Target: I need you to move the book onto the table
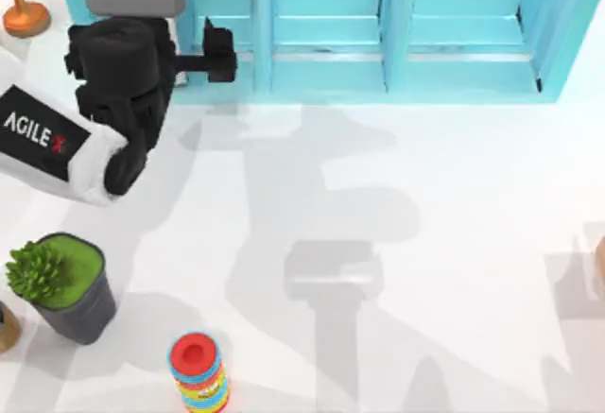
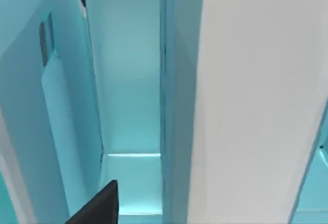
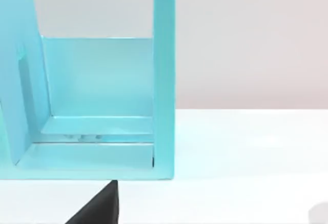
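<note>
I cannot make out the book; my left arm covers much of the light-blue shelf unit's left compartment. My left gripper is at the front of that compartment, at the back left of the white table. The left wrist view looks into a narrow compartment of the shelf unit, with a dark part of the left gripper at the picture's edge. The right wrist view has the shelf unit's end compartment standing on the table, and a dark part of the right gripper low in the picture.
A potted plant stands at the front left, with a stack of coloured rings to its right. A golden object sits at the back left corner. The shelf unit runs along the back edge.
</note>
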